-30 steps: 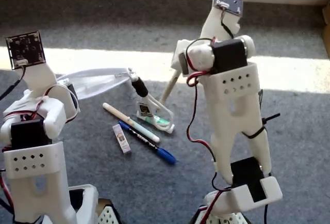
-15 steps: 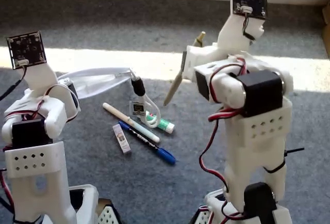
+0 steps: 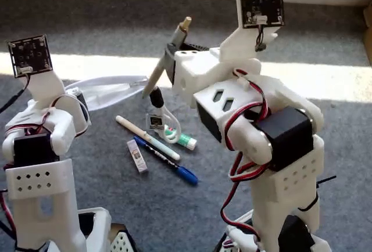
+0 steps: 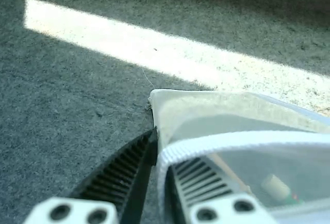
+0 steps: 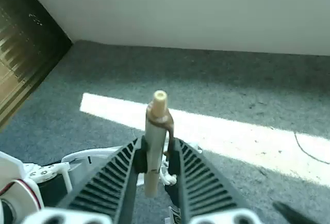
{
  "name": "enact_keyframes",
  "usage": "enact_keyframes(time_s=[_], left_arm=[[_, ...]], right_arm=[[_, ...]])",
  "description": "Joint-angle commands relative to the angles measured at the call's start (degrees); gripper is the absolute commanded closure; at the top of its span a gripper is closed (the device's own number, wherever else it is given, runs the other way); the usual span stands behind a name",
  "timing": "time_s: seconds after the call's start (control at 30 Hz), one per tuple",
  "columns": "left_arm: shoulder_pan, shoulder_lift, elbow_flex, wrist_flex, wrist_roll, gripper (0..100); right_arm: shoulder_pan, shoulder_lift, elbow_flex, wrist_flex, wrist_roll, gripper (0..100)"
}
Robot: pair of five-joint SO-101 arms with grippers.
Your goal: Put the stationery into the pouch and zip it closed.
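A translucent pouch [image 3: 110,89] is held up over the grey carpet at the back left. My left gripper [image 3: 79,99] is shut on its rim, and in the left wrist view the white zip edge [image 4: 216,142] runs between the jaws of that gripper [image 4: 156,140]. My right gripper [image 3: 172,61] hangs in the air to the right of the pouch mouth, shut on a beige pen [image 3: 165,57] that tilts upward. The right wrist view has this pen [image 5: 155,131] upright between the black fingers [image 5: 121,175]. A white pen [image 3: 147,137], a blue pen [image 3: 168,160] and a small white eraser [image 3: 137,155] lie on the carpet.
A green-capped tube [image 3: 183,141] and a black-tipped item with a tag [image 3: 156,112] lie just behind the pens. A sunlit strip [image 3: 325,81] crosses the carpet behind the arms. A wooden edge [image 5: 20,53] borders the carpet in the right wrist view.
The right arm has risen and swung left toward the pouch, carrying the beige pen from low beside the items up into the air. The left arm and pouch have stayed put.
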Motion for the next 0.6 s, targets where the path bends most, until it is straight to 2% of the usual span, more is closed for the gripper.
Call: enact_keyframes(time_s=[0.0, 0.2, 0.57], left_arm=[[1.01, 1.10, 0.57, -0.53, 0.62, 99], [1.01, 1.10, 0.57, -0.44, 0.53, 99], [1.01, 1.10, 0.57, -0.44, 0.44, 99]], right_arm=[[-3.30, -2.07, -0.92, -5.32, 0.62, 99.3], [-6.11, -2.15, -0.92, -9.71, 0.70, 99.3], [-7.78, -2.07, -0.57, -9.71, 0.70, 99.3]])
